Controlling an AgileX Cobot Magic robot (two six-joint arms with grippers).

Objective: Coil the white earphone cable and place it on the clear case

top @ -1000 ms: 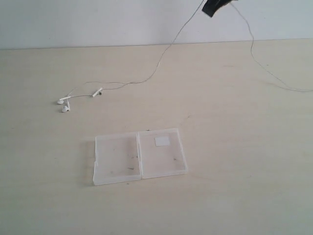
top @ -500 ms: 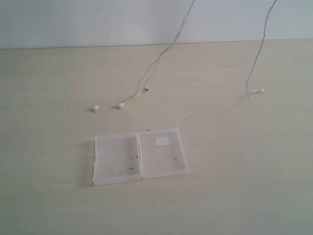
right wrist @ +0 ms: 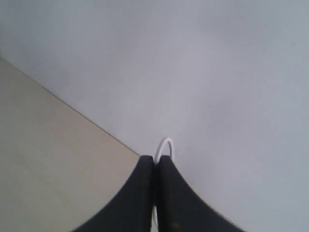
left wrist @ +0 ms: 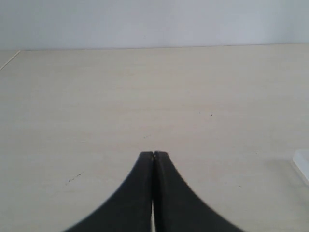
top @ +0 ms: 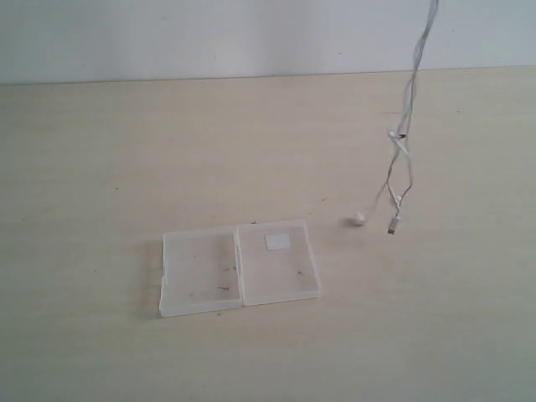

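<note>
The white earphone cable (top: 409, 92) hangs doubled from above the exterior view's top edge at the right. An earbud (top: 359, 219) and the plug (top: 392, 228) dangle at table level, right of the clear case (top: 240, 266). The case lies open and flat, its sticker on the right half. My right gripper (right wrist: 155, 157) is shut on a small loop of the white earphone cable (right wrist: 165, 145) that pokes out past its tips; it is raised, out of the exterior view. My left gripper (left wrist: 153, 153) is shut with nothing in it, low over bare table.
The pale wooden table (top: 92, 167) meets a white wall (top: 167, 33) at the back. A corner of the clear case (left wrist: 302, 162) shows at the edge of the left wrist view.
The cable has been lifted off the table and swung right: earbuds dragged from the left, both strands now hang together right of the case. The black gripper has left the exterior view.
</note>
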